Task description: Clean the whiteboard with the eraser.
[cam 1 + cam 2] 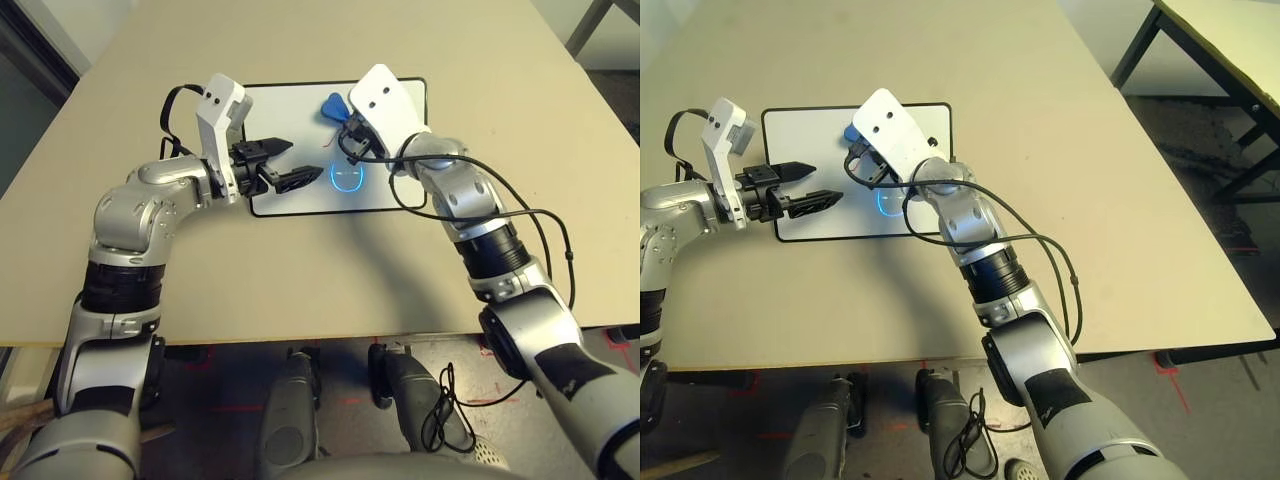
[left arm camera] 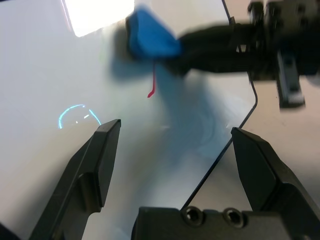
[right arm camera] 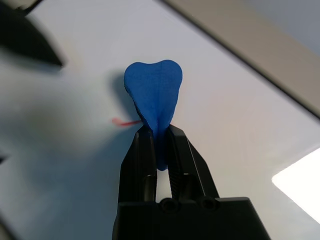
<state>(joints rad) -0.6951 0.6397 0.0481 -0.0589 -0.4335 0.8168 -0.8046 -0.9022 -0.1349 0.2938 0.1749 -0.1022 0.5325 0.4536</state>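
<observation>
The whiteboard (image 1: 290, 110) lies flat on the far middle of the table. Held in the air over its upper part is the blue eraser (image 1: 333, 104), pinched between the fingers of my right gripper (image 1: 341, 118), which is shut on it. The right wrist view shows the eraser (image 3: 154, 95) squeezed in the middle, with a short red pen mark (image 3: 125, 121) just beside it. My left gripper (image 1: 283, 166) hovers open over the board's left half with nothing between its fingers (image 2: 100, 165). A bluish glare ring (image 1: 346, 178) shines near the board's near edge.
The beige table (image 1: 300, 290) stretches all around the board, with its front edge (image 1: 300, 338) close to me. A black cable (image 1: 560, 250) loops off my right forearm. Another table (image 1: 1225, 35) stands to the far right.
</observation>
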